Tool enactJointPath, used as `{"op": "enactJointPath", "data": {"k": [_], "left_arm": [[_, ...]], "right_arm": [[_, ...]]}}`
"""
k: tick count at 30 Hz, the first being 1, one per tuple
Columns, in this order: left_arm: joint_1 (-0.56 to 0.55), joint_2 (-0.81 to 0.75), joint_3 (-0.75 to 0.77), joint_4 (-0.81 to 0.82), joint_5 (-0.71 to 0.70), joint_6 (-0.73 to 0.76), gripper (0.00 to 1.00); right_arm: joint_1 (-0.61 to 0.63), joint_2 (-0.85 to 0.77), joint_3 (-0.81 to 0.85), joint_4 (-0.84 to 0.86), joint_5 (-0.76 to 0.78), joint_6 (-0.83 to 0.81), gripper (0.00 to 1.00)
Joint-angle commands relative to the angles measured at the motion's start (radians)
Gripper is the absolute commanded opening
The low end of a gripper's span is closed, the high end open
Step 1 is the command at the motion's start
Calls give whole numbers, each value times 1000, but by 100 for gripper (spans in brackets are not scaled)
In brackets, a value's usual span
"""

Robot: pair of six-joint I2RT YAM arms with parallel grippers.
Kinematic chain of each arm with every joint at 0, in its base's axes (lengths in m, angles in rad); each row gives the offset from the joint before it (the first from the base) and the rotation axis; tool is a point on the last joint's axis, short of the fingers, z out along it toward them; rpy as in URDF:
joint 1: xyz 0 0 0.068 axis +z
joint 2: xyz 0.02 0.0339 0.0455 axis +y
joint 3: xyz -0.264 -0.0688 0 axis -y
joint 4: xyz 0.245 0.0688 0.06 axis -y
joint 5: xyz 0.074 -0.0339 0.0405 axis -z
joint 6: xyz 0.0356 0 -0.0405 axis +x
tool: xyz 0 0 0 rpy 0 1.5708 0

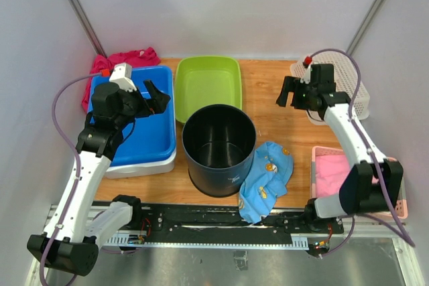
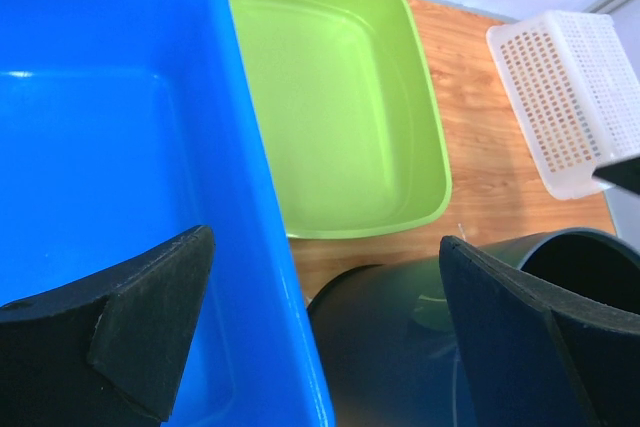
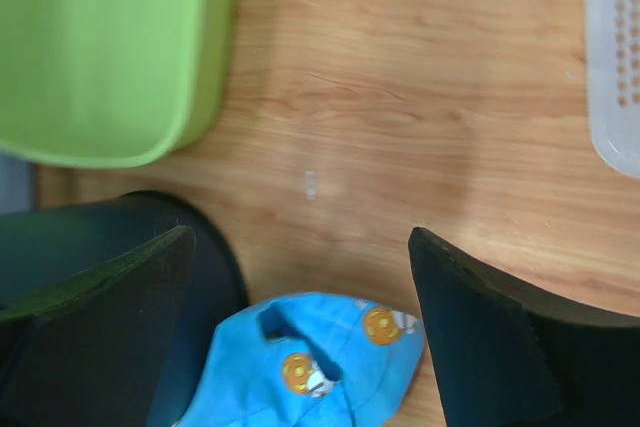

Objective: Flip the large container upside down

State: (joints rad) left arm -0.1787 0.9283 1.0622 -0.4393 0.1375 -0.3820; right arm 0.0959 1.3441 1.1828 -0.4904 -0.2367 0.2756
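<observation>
the wooden counter [image 1: 275, 108] carries everything here. a blue tub [image 1: 151, 140] fills its left side, with a red cloth [image 1: 131, 57] bunched behind the tub's far corner. the black bucket [image 1: 218, 152] (the large container in question) stands upright near the front middle of the counter with its mouth facing up and nothing in it. its left side is just beside the blue tub. a green tub [image 1: 206, 85] sits right behind it. a white perforated basket [image 2: 565, 97] is at the far right corner, and a pink basket [image 1: 335, 149] with something pink in it is at the near right edge. a blue printed cloth [image 1: 268, 175] lies crumpled against the bucket's right side, between it and the pink basket.

the left pincer [image 1: 158, 96] hangs over the blue tub, spread wide and holding nothing. the right pincer [image 3: 300, 237] hovers over bare wood to the left of the white basket, also spread wide and holding nothing.
</observation>
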Motion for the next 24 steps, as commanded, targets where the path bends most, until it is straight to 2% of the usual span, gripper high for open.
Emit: {"op": "enactJointPath", "data": {"k": [1, 5, 8, 9, 13, 15, 17, 18, 22, 24], "left_arm": [[-13, 30, 67, -22, 52, 9, 99], [-13, 44, 93, -21, 29, 29, 99], [-12, 48, 96, -19, 30, 39, 99], [-14, 45, 91, -13, 42, 33, 99], [-14, 21, 56, 12, 60, 12, 99], [-14, 14, 47, 10, 54, 18, 99], [-13, 7, 44, 5, 51, 22, 99], [-13, 4, 43, 2, 51, 24, 99], [-14, -9, 33, 6, 68, 10, 99], [-14, -23, 14, 29, 99, -7, 99]], "right_arm": [[36, -177, 39, -80, -230, -6, 90], [208, -244, 97, -176, -197, -25, 90], [326, -256, 102, -187, -168, -6, 90], [374, -247, 109, -201, -129, -13, 90], [542, -181, 160, -298, 199, -20, 90], [569, -146, 167, -315, 252, -17, 89], [577, -120, 172, -327, 265, -17, 74], [577, -112, 174, -331, 279, -13, 63], [577, -130, 174, -334, 454, 22, 4], [575, -149, 164, -317, 554, 32, 1]]}}
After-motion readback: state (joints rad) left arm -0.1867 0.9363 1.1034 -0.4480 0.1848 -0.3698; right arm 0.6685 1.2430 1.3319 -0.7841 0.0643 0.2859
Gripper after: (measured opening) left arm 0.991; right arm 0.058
